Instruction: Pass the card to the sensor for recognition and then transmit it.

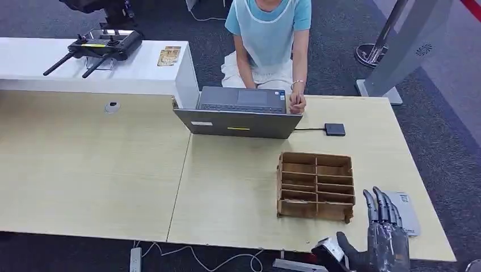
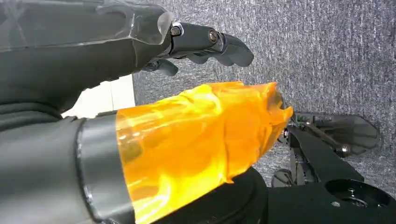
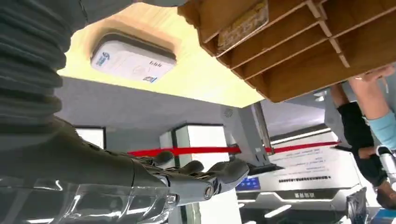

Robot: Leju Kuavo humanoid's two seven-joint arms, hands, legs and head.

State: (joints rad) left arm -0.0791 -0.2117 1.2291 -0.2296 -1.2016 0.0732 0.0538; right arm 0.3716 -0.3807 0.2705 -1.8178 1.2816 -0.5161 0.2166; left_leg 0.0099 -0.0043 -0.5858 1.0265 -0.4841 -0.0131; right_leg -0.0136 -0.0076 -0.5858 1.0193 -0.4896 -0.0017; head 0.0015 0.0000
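Note:
My right hand (image 1: 383,233) hovers at the table's near right edge, fingers stretched out and apart, holding nothing. It partly covers a flat grey-white sensor pad (image 1: 409,211), which the right wrist view shows lying on the wood (image 3: 133,58). Just left of the hand stands a brown slotted wooden box (image 1: 315,184). In the right wrist view a patterned card (image 3: 243,23) sits in one of the box's slots (image 3: 299,42), apart from my right hand (image 3: 196,179). My left hand (image 2: 205,42), its thumb wrapped in orange tape, hangs over grey carpet with nothing in it.
A person (image 1: 271,34) sits behind an open grey laptop (image 1: 241,113), one hand at its edge. A small black box (image 1: 334,129) is cabled to the laptop. A white counter (image 1: 142,73) at back left carries a black controller (image 1: 96,48) and small cards (image 1: 169,55).

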